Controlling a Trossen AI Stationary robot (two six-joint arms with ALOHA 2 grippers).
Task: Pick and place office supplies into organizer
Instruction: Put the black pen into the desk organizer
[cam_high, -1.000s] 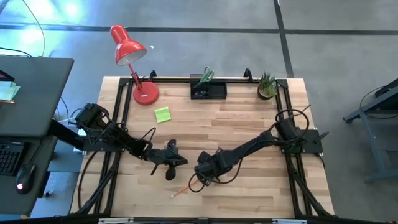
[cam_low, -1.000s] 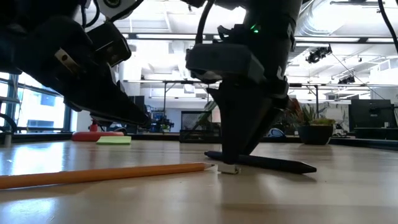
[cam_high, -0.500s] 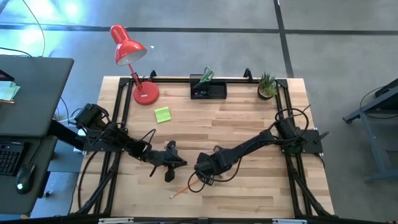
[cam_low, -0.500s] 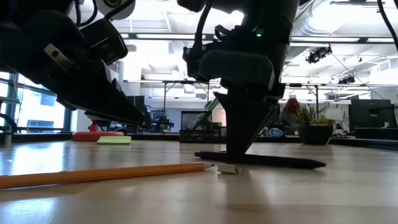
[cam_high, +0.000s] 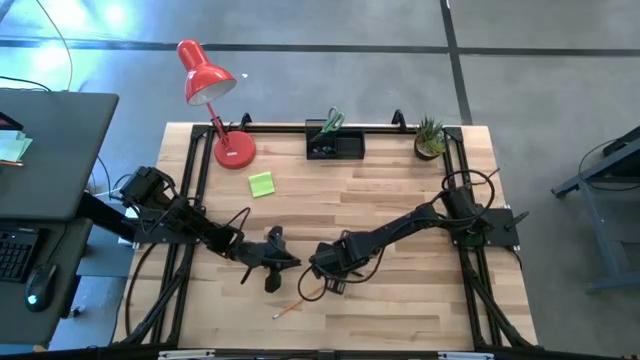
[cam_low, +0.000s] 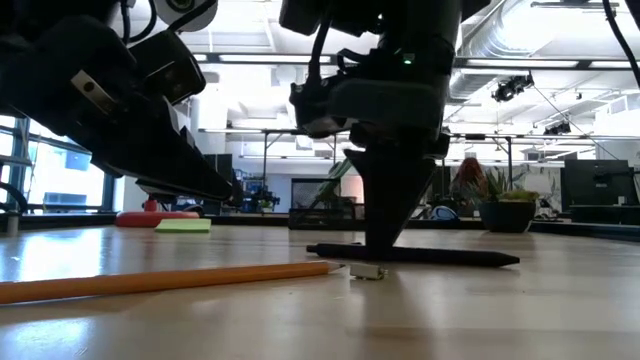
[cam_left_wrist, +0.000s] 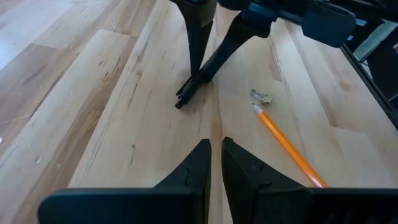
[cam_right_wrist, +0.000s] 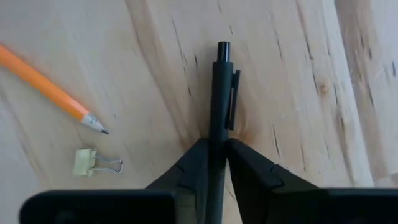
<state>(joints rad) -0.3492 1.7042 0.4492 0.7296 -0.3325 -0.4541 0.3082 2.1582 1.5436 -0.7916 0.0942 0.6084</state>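
My right gripper (cam_high: 326, 272) stands at the table's middle front, shut on a thin black pen (cam_low: 420, 257), which also shows in the right wrist view (cam_right_wrist: 219, 93). My left gripper (cam_left_wrist: 215, 155) is shut and empty, hovering just to the left of the pen. An orange pencil (cam_low: 170, 281) and a small binder clip (cam_right_wrist: 94, 163) lie flat on the table beside the pen. The black organizer (cam_high: 335, 146) stands at the far edge with green-handled scissors (cam_high: 332, 121) in it. The lime-green sticky-note pad (cam_high: 261, 184) lies flat at the far left. My right gripper pinches the pen's barrel (cam_right_wrist: 215, 138) between its two fingers, just behind the pocket clip. The fingers (cam_low: 385, 205) come from above, pointing down, and lie across the pen. The pen is nearly level, close over the tabletop; whether it is clear of the wood I cannot tell.
A red desk lamp (cam_high: 215, 95) stands at the far left corner and a small potted plant (cam_high: 430, 138) at the far right. Bare wood lies between the grippers and the organizer. Black frame rails (cam_high: 195, 180) run along the table's sides.
My right gripper has closed on the pen. The pen, lying flat on the table a second ago, has turned a little.
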